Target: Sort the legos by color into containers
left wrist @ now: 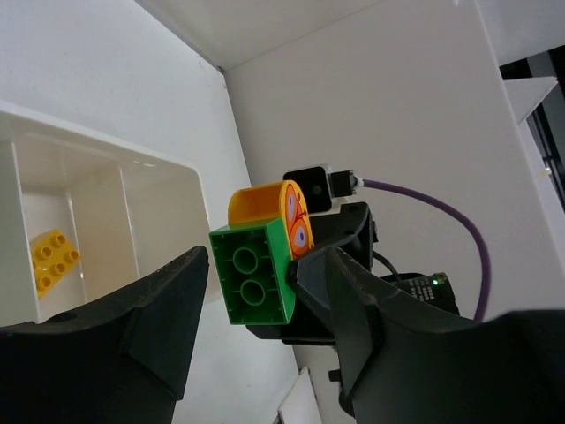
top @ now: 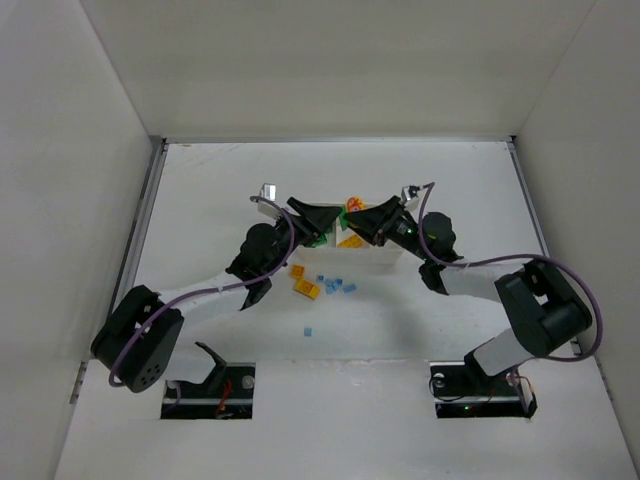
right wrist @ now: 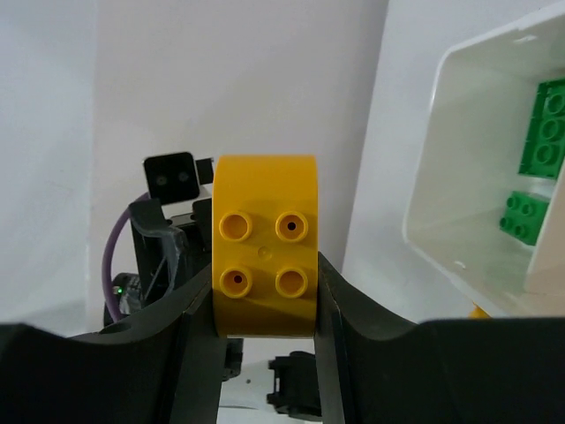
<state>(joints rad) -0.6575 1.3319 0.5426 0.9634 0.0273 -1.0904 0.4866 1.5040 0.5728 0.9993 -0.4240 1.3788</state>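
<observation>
Top external view: I see my arms meeting over the surface point(top: 200, 220), above the white tray point(left wrist: 163, 177). My right end effector point(right wrist: 265, 291) pinches a yellow brick point(right wrist: 265, 252). My left end effector point(left wrist: 252, 269) straddles the attached green brick point(left wrist: 256, 291), and I can't tell whether it grips. Loose legos point(top: 306, 289) lie nearby.

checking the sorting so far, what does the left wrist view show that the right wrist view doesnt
Left wrist only: the green brick joined to the yellow piece, and a yellow brick in one tray compartment. Right wrist only: two green bricks in a compartment. Both: the white tray and the yellow piece in the right gripper.
</observation>
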